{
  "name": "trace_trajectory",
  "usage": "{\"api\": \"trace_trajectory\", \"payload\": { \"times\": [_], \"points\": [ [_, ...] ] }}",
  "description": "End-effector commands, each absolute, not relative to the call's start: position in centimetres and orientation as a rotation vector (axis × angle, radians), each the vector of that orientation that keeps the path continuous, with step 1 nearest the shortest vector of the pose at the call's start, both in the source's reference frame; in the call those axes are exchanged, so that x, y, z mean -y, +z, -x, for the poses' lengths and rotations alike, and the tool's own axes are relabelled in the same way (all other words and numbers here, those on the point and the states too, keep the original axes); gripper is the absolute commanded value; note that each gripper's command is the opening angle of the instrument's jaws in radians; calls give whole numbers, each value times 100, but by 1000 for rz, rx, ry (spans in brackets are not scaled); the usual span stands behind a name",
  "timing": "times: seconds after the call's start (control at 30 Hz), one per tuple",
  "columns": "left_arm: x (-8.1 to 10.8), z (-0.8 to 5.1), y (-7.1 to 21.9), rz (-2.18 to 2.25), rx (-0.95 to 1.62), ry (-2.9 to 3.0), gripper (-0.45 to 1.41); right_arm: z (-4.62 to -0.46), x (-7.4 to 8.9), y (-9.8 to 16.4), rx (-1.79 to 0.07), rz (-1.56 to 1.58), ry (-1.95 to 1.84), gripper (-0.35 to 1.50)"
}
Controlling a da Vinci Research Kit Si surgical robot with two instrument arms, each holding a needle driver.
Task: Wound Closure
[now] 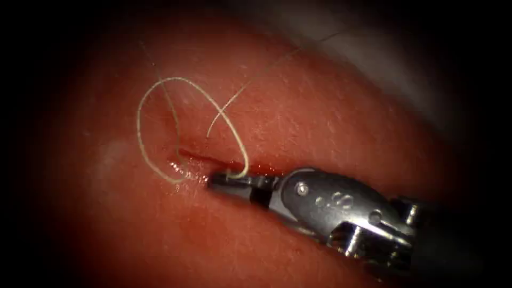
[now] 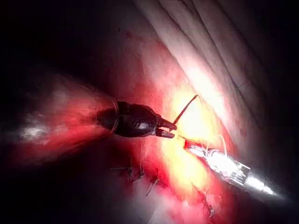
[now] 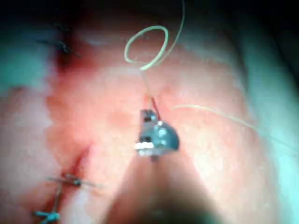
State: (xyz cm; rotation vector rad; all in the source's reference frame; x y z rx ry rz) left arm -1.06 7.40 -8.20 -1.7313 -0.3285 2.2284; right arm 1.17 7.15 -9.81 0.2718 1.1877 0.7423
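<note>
Closure looked partly done here: in the right wrist view there were finished stitches (image 3: 65,179) with dark knots on the tissue (image 1: 320,106), plus more stitches further along, but the cut (image 1: 213,160) in the endoscope view was not yet closed and wet with red fluid (image 1: 256,168). The right tool (image 1: 226,181) had its jaws clamped on the pale thread (image 1: 234,133) right at the cut, with a loose loop lying across the tissue above it. The left tool (image 2: 167,129) sat back from it, out of the endoscope view, jaws slightly parted and holding nothing (as far as I could tell). I couldn't pick out the needle, so that stitch was not yet finished
</note>
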Motion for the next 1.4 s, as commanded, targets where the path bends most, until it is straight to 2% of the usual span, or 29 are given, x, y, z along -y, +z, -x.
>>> {"api": "trace_trajectory", "payload": {
  "times": [0.03,0.3,1.13,1.17,1.2,1.23,1.27,1.4],
  "points": [
    [-735,110,-814,1731,331,2227,-35,-117,-719,-984,-1201,-275,744,-35],
    [-733,114,-811,1731,327,2228,-35,-113,-670,-1034,-1229,-335,694,-35],
    [-728,111,-789,1749,316,2244,-35,-176,-547,-1176,-1304,-645,358,-35],
    [-728,111,-789,1749,316,2244,-35,-176,-550,-1177,-1330,-600,366,32],
    [-728,111,-789,1749,316,2244,-35,-175,-553,-1178,-1343,-571,379,66],
    [-728,111,-789,1749,316,2244,-35,-173,-558,-1178,-1355,-518,417,120],
    [-728,111,-789,1749,317,2244,-35,-168,-570,-1176,-1363,-466,436,138],
    [-728,109,-789,1750,318,2244,-35,-138,-598,-1174,-1359,-443,455,138]
  ]
}}
